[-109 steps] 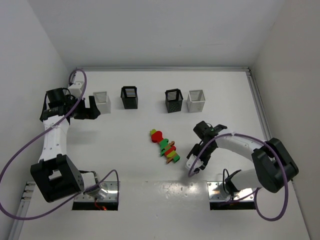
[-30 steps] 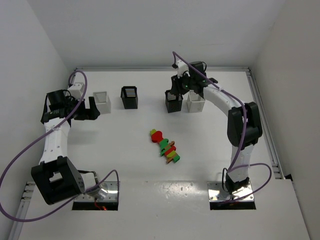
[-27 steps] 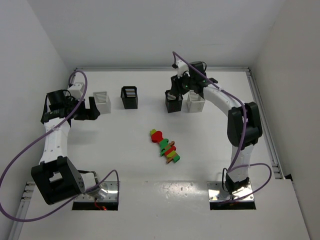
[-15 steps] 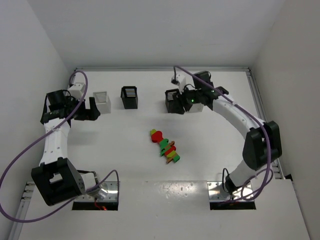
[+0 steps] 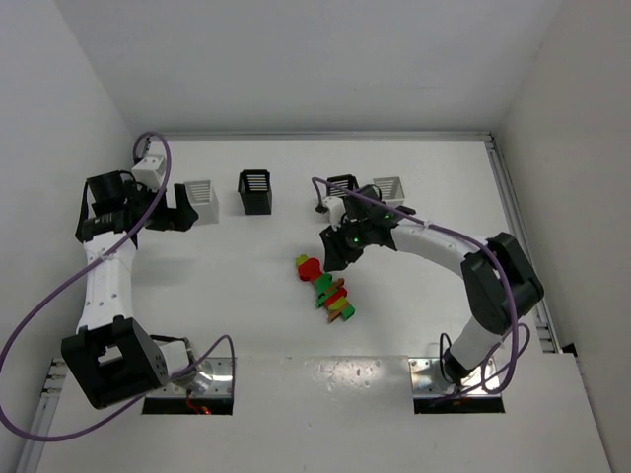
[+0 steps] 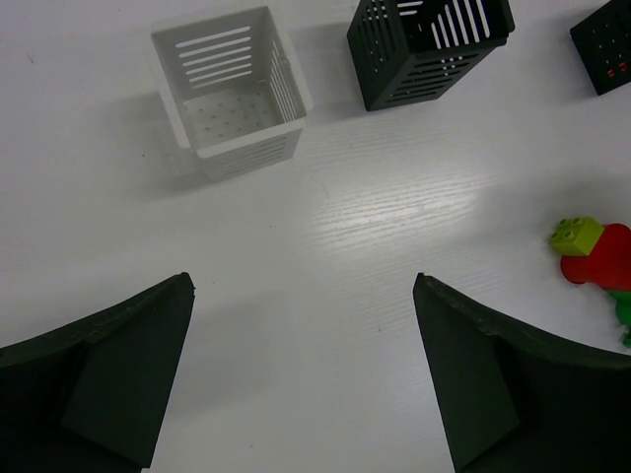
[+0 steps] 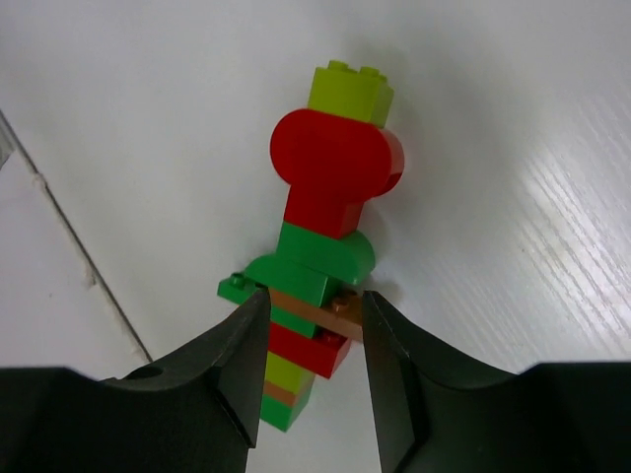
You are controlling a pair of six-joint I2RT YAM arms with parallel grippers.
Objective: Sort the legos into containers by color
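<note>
The legos (image 5: 326, 288) are stuck together in one stack of red, green, orange-brown and yellow-green bricks lying mid-table. In the right wrist view the stack (image 7: 330, 217) runs between my fingers. My right gripper (image 5: 333, 248) is open and hovers by the stack, its jaws either side of the orange-brown plate (image 7: 330, 317). Four containers stand in a back row: a white bin (image 5: 200, 197), a black bin (image 5: 254, 190), a black bin (image 5: 342, 183) partly hidden by the right arm, and a white bin (image 5: 388, 189). My left gripper (image 5: 185, 210) is open and empty beside the left white bin.
The left wrist view shows the white bin (image 6: 229, 94), a black bin (image 6: 429, 44), the corner of another black bin (image 6: 603, 39) and the stack's yellow-green and red end (image 6: 592, 251). Walls enclose the table on three sides.
My right arm has swung from the back bins forward and left to the lego stack. The left arm has barely shifted.
</note>
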